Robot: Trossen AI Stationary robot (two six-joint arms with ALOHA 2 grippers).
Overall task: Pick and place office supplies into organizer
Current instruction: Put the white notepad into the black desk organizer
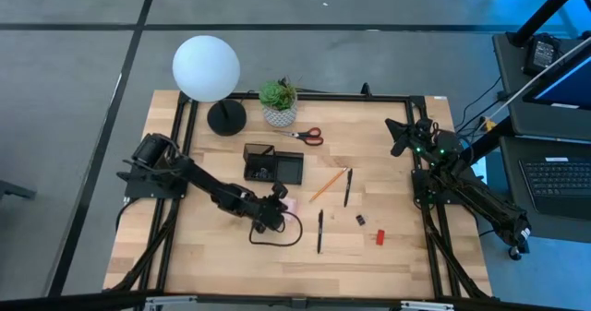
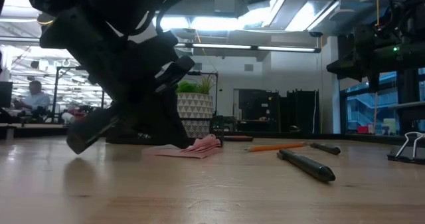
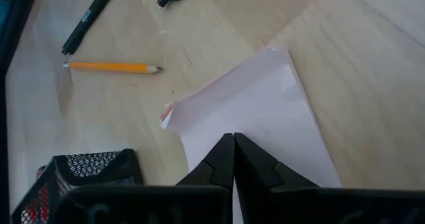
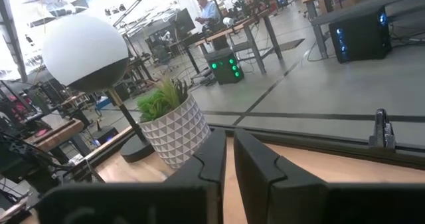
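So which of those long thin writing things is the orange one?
The pencil, lying slanted just right of the organizer. The two pens nearby are black.

Grey concrete floor (image 1: 369,2) with dark seams, ceiling strip lights (image 2: 279,49), workbenches (image 4: 232,31) (a seated person (image 2: 36,94) behind)

Left arm stretched low across the table toward its middle, left gripper (image 1: 278,203) down at the surface with fingers (image 3: 219,164) pressed together, right arm folded back at the table's right edge, right gripper (image 1: 399,137) raised, fingers nearly closed
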